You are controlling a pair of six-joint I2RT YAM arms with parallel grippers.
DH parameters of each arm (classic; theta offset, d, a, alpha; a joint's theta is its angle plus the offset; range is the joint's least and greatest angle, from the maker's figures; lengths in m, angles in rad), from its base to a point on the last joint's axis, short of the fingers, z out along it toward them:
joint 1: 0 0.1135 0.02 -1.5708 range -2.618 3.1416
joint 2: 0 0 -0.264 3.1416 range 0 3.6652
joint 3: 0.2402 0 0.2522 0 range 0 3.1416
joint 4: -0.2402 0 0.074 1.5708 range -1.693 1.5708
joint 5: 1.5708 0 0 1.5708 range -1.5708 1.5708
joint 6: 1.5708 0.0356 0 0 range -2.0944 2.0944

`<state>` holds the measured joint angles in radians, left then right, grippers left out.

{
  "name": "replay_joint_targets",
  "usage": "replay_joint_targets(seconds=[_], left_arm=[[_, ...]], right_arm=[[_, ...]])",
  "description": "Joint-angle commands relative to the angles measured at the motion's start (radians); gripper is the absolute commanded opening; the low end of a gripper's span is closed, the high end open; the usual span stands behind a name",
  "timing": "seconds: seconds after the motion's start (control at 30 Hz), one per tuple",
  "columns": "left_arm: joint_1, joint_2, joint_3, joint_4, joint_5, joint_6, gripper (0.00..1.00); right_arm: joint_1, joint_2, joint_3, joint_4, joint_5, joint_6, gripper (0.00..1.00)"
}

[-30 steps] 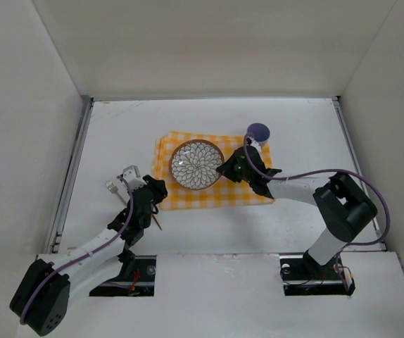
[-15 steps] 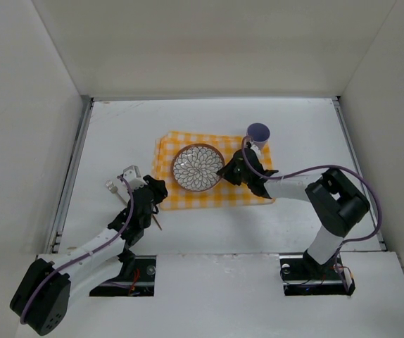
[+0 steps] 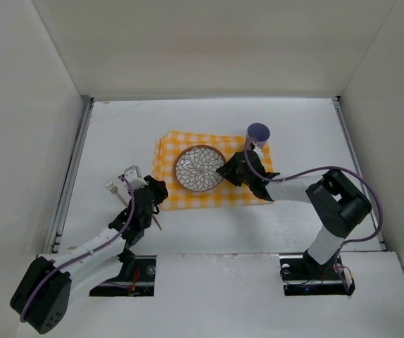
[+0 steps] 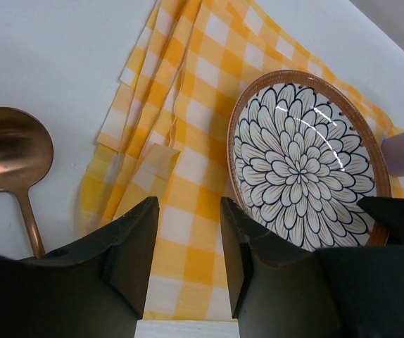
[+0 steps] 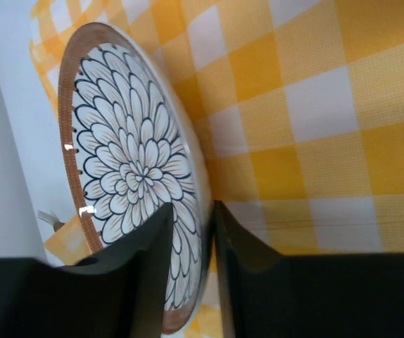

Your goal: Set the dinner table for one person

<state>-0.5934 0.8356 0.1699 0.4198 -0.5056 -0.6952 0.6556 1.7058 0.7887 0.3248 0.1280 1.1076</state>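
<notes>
The patterned plate (image 3: 199,168) with a brown rim lies on the yellow-and-white checked cloth (image 3: 170,151), which is spread on the white dinner table (image 3: 117,134). My right gripper (image 3: 229,171) is at the plate's right edge. In the right wrist view its jaws (image 5: 192,211) straddle the plate (image 5: 128,162) rim, open, with a small gap on each side. My left gripper (image 4: 188,211) hovers open over the cloth's (image 4: 195,141) near left part, with nothing between its fingers. A copper spoon (image 4: 8,148) lies on the table just left of the cloth.
A purple cup (image 3: 258,132) stands at the cloth's far right corner, close behind the right gripper. A small silver item (image 3: 110,186) lies left of the left gripper. White walls enclose the table on three sides, with metal rails (image 3: 75,169) along its edges.
The plate has come down flat onto the cloth and shifted slightly. The right jaws, shut on its rim before, have parted. The left arm has not moved.
</notes>
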Motion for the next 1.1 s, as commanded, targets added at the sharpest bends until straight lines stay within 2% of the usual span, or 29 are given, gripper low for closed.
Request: replay_joint_targets(seconds=[0.0,0.17,0.37,0.53,0.57,0.6,0.67,0.7,0.73,0.83,0.93,1.07], left_arm=[[0.004,0.002,0.006,0.016,-0.024,0.011,0.38],[0.008,0.000,0.023,-0.044,-0.099,0.011,0.37],[-0.010,-0.027,0.150,-0.390,-0.261,-0.105,0.37],[0.001,-0.052,0.210,-0.651,-0.220,-0.191,0.37],[0.004,-0.052,0.215,-0.685,-0.205,-0.210,0.37],[0.005,-0.046,0.221,-0.731,-0.185,-0.236,0.36],[0.005,-0.027,0.224,-0.800,-0.156,-0.286,0.36],[0.004,-0.021,0.224,-0.818,-0.151,-0.303,0.35],[-0.001,-0.017,0.221,-0.843,-0.151,-0.323,0.35],[0.007,0.005,0.212,-0.880,-0.146,-0.368,0.35],[0.008,0.046,0.212,-0.879,-0.142,-0.391,0.35],[-0.021,0.091,0.210,-0.813,-0.137,-0.412,0.35]], right_arm=[[-0.001,-0.075,0.012,0.122,0.044,0.008,0.42],[0.017,-0.139,0.020,-0.018,0.110,-0.058,0.56],[0.019,-0.285,-0.091,-0.119,0.157,-0.161,0.65],[0.042,-0.415,-0.183,-0.154,0.157,-0.230,0.67],[0.043,-0.440,-0.186,-0.167,0.157,-0.248,0.65],[0.043,-0.463,-0.184,-0.182,0.157,-0.270,0.57],[0.048,-0.503,-0.166,-0.213,0.157,-0.328,0.30],[0.048,-0.521,-0.157,-0.228,0.159,-0.351,0.20],[0.049,-0.538,-0.148,-0.243,0.160,-0.371,0.15],[0.049,-0.566,-0.143,-0.251,0.160,-0.416,0.15],[0.051,-0.566,-0.167,-0.210,0.159,-0.442,0.26],[0.060,-0.564,-0.207,-0.138,0.122,-0.471,0.36]])
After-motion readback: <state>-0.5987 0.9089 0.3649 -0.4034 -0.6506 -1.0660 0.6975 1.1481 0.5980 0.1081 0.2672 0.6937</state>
